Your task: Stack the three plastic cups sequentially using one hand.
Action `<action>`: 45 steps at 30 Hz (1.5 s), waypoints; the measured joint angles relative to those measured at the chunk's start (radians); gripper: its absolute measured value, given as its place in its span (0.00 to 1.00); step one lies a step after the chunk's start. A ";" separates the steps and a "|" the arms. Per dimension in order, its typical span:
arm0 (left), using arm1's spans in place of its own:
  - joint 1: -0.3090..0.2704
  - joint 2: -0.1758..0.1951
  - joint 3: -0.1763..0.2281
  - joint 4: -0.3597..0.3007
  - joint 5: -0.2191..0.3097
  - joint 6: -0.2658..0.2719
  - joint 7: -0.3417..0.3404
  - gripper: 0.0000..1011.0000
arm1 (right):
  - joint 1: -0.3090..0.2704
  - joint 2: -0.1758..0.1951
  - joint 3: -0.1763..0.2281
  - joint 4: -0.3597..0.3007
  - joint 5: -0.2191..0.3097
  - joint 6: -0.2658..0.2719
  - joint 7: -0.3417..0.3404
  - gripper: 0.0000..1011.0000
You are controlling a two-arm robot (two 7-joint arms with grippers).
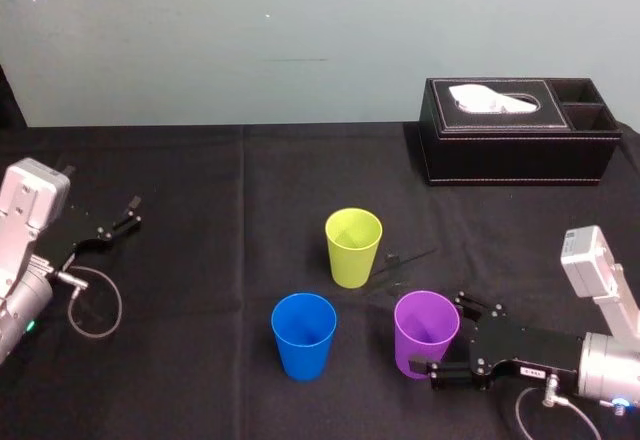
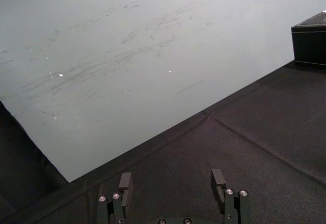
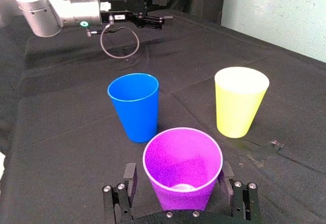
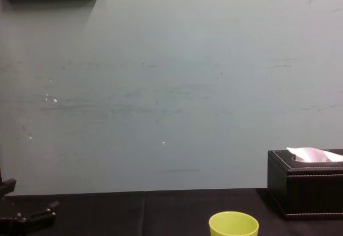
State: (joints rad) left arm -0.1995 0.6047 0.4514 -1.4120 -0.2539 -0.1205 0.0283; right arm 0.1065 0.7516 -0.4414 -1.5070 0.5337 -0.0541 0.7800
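My right hand [image 1: 432, 332]: released, straddling purple cup [image 1: 425, 322].
Others: blue cup [image 1: 303, 335], lime-green cup [image 1: 353, 247], upright, apart.
My left hand [image 1: 130, 213]: released, parked.

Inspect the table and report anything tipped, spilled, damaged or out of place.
Nothing stands out. The green cup, blue cup and purple cup stand upright and apart, nothing spilled. The right pincer straddles the purple cup, open; the left pincer rests idle on the left.

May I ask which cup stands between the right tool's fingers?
The purple cup; the blue cup and the lime-green cup stand free, beyond the right tool.
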 joint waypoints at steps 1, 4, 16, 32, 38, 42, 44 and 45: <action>0.000 0.000 0.000 0.000 0.000 0.000 0.000 1.00 | 0.005 -0.003 -0.003 0.003 -0.001 0.002 -0.002 0.99; 0.000 0.000 0.000 0.000 0.000 0.000 0.000 1.00 | 0.018 -0.013 -0.013 0.014 -0.007 0.008 -0.009 0.99; 0.000 0.000 0.000 0.000 0.000 0.000 0.000 1.00 | 0.033 -0.028 -0.022 0.029 -0.013 0.010 -0.021 0.99; 0.000 0.000 0.000 0.000 0.000 0.000 0.000 1.00 | 0.030 -0.025 -0.020 0.026 -0.012 0.009 -0.021 0.74; 0.000 0.000 0.000 0.000 0.000 0.000 0.000 1.00 | 0.029 -0.024 -0.020 0.025 -0.012 0.009 -0.020 0.73; 0.000 0.000 0.000 0.000 0.000 0.000 0.000 1.00 | 0.029 -0.024 -0.020 0.025 -0.012 0.008 -0.020 0.73; 0.000 0.000 0.000 0.000 0.000 0.000 0.000 1.00 | 0.029 -0.024 -0.020 0.025 -0.012 0.008 -0.019 0.73; 0.000 0.000 0.000 0.000 0.000 0.000 0.000 1.00 | 0.029 -0.024 -0.020 0.025 -0.012 0.008 -0.019 0.73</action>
State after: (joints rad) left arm -0.1995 0.6047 0.4514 -1.4119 -0.2539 -0.1206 0.0283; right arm 0.1355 0.7278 -0.4612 -1.4824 0.5213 -0.0460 0.7607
